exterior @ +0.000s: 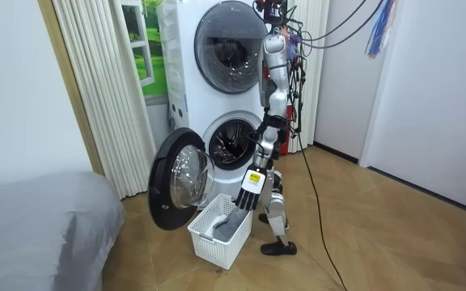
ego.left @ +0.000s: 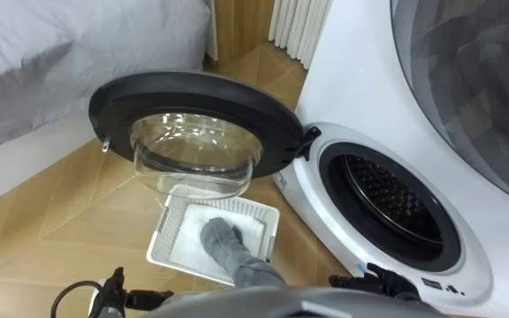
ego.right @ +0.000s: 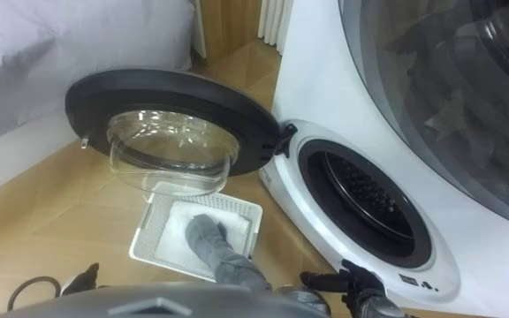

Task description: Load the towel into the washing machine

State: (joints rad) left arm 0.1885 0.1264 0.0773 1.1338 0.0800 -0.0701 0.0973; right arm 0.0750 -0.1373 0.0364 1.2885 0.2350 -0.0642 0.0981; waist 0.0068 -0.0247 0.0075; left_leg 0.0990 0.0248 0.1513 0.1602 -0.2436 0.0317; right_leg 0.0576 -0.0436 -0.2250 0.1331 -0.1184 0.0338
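While the robot stands on the wooden floor [ego.left: 69, 234] just in front of the washing machine [ego.left: 321, 212], the grey towel [ego.left: 224, 240] is in the white basket [ego.left: 161, 231], not in the drum [ego.left: 387, 199]. Basket is on the floor, right under the swung-open round door [ego.left: 193, 93] and just beside the drum opening. Towel is bunched, one end rising over the basket rim nearest the robot. Left robot hand [exterior: 250, 186] hangs just above that end of the basket, fingers straight and pointing down, curled round nothing; can't tell if the fingertips touch cloth. Right robot hand [ego.right: 347, 283] is low in front of the machine's lower rim, right of the basket, fingers stretched out, nothing in it. Second machine [exterior: 225, 40] is stacked on top. Grey-covered bed [ego.left: 51, 53] is off to the robot's left.
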